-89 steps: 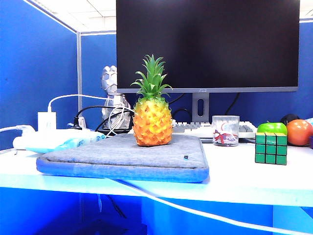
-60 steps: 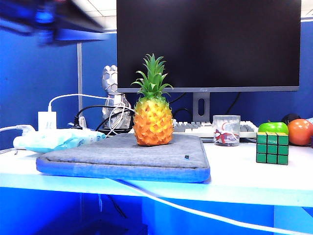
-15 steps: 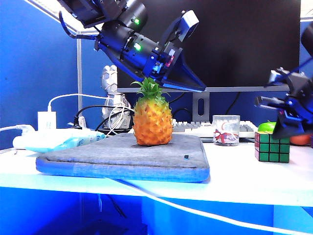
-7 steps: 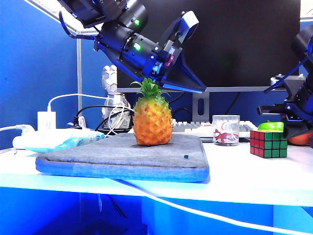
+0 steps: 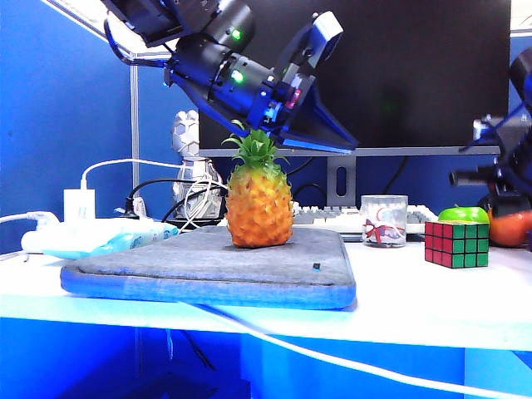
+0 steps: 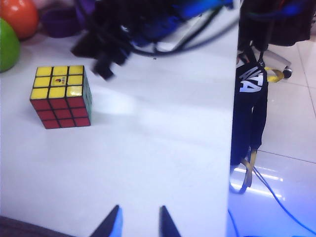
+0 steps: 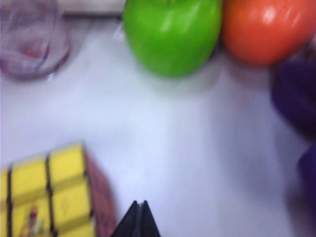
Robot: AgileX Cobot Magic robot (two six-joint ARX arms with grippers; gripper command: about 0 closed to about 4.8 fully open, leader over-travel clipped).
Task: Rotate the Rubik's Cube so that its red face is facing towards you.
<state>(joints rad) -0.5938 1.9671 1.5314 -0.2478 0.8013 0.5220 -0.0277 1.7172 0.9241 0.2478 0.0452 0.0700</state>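
Observation:
The Rubik's Cube (image 5: 456,244) stands on the white desk at the right, turned cornerwise: its red face (image 5: 437,242) shows on the left half and a green face on the right half. In the left wrist view the Rubik's Cube (image 6: 61,96) has a yellow top above the red face (image 6: 61,114). My left gripper (image 5: 347,145) hangs open high over the pineapple, far from the cube; its open fingertips (image 6: 116,217) hold nothing. My right gripper (image 7: 139,205) is shut and empty, just beside the cube's (image 7: 49,197) red side. In the exterior view the right gripper (image 5: 501,204) is behind the cube.
A pineapple (image 5: 259,195) stands on a grey pad (image 5: 208,270). A glass cup (image 5: 383,220), a green apple (image 5: 463,214) and an orange ball (image 5: 511,226) crowd behind the cube, with a purple thing (image 7: 296,98) next to them. The desk's edge (image 6: 232,123) drops to the floor.
The cube has turned from green facing front to red showing on its left half. My right gripper has pulled away up and to the right. The left arm has barely shifted.

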